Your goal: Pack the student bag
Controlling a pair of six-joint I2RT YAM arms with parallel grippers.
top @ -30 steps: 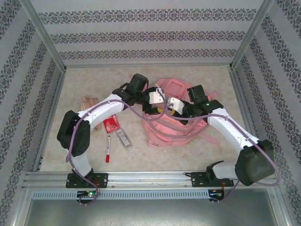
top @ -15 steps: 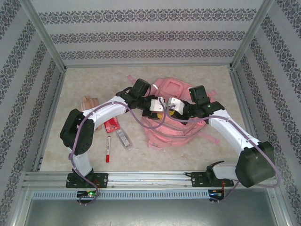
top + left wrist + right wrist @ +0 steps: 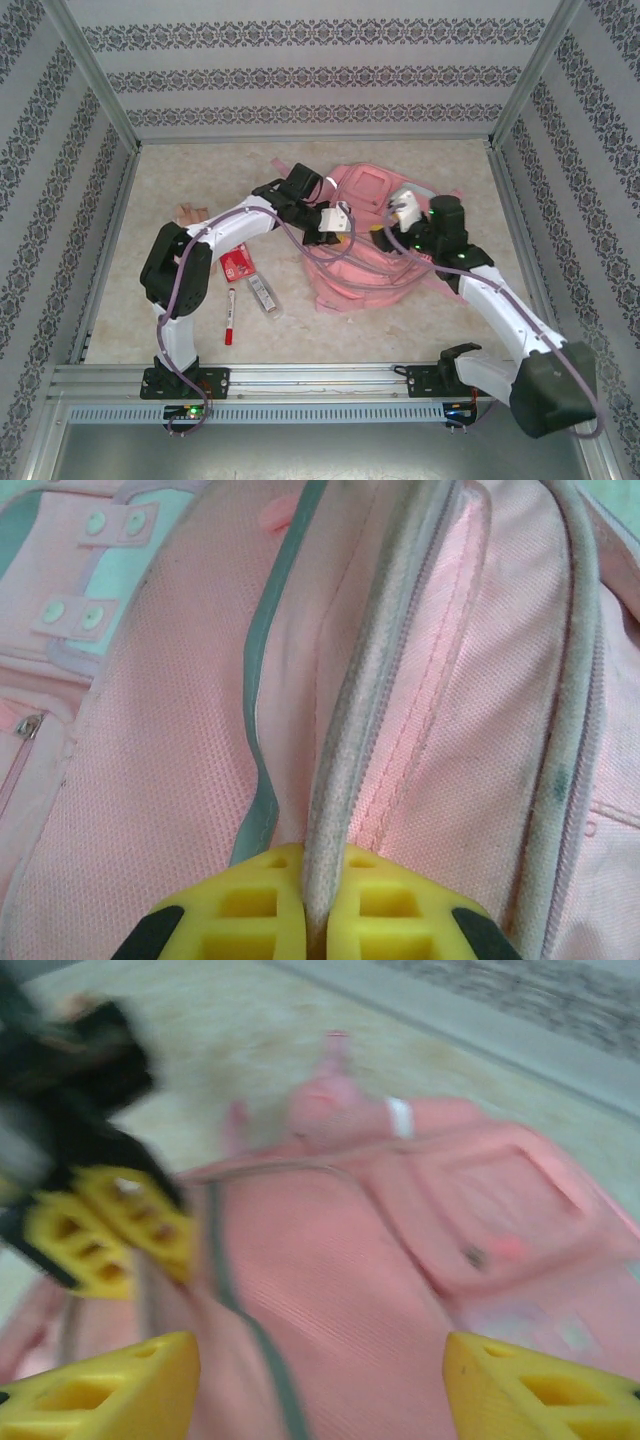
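**A:** The student bag lay slumped on the bench, right under both hands, with its front pocket facing up.

**B:** And the left hand had hold of it! The yellow pads were pinched tight on a strip of grey piping, which ran straight out ahead of the fingertips.

**A:** And the right hand?

**B:** Its jaws stood apart with nothing between them, hovering just above the pink fabric. In its blurred wrist view, the left hand's pads sat off to its left.

**A:** Anything further out?

**B:** All of it lay to the left of the left hand and well apart from the right hand. There was a red packet, a red marker and a small clear-grey item I couldn't make out. Some pale wooden-looking pieces were furthest out.
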